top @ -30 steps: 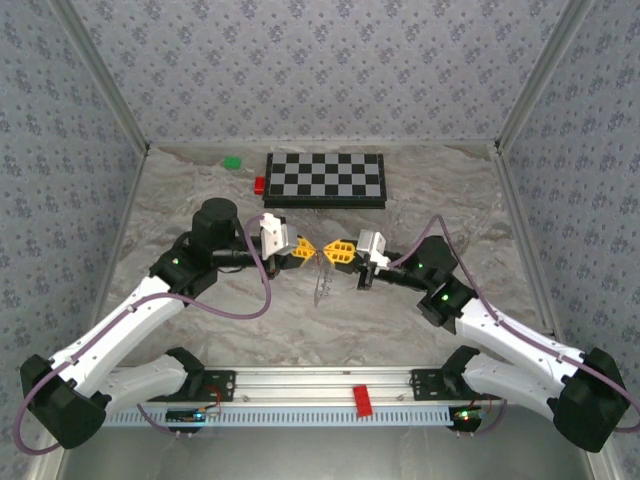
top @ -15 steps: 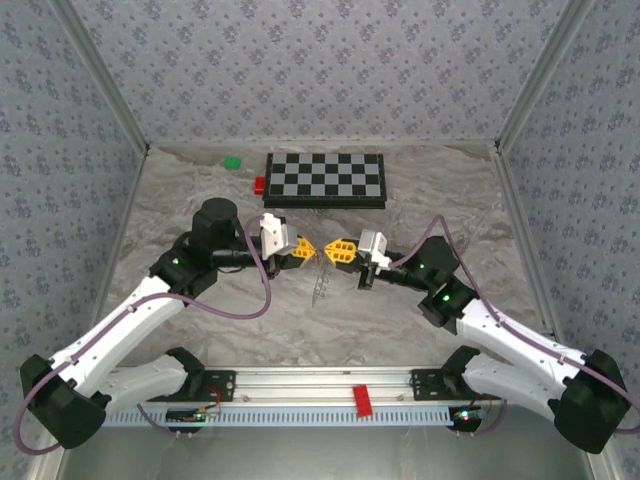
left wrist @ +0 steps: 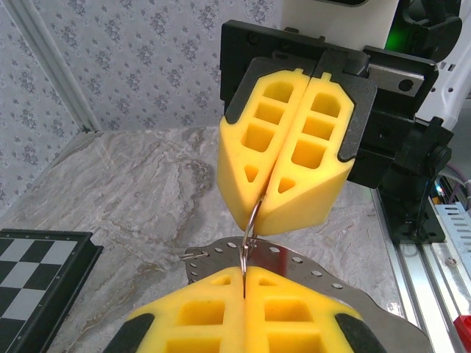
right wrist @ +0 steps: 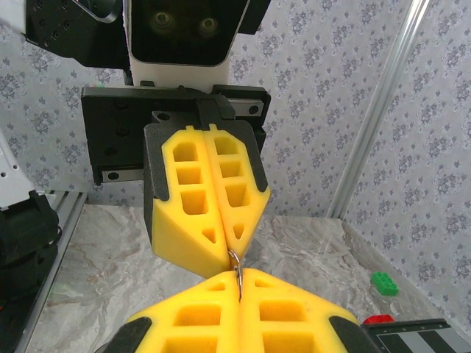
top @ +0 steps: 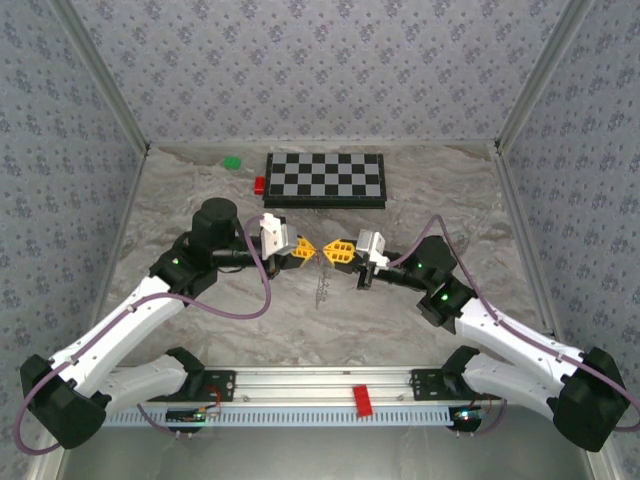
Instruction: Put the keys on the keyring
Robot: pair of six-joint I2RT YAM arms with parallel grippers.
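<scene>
- Keyring (top: 321, 254), top view: a thin wire loop held in the air at table centre. My left gripper (top: 304, 250) pinches it from 9 o'clock and my right gripper (top: 338, 251) from 3 o'clock. The chessboard (top: 326, 179) sits at 12. A pale thin piece (top: 322, 285) hangs toward 6.
- Left wrist view: both pairs of jaws are closed flat on the keyring (left wrist: 252, 220). It stands edge-on with its long axis running 12 to 6, in line with both seams. A grey perforated plate (left wrist: 298, 259) lies just beyond my fingertips.
- Right wrist view: a short arc of keyring (right wrist: 235, 262) bridges the tips.
- Progress: the ring is gripped at both ends. I cannot tell whether the keys are threaded on, and I judge the threading unfinished.
</scene>
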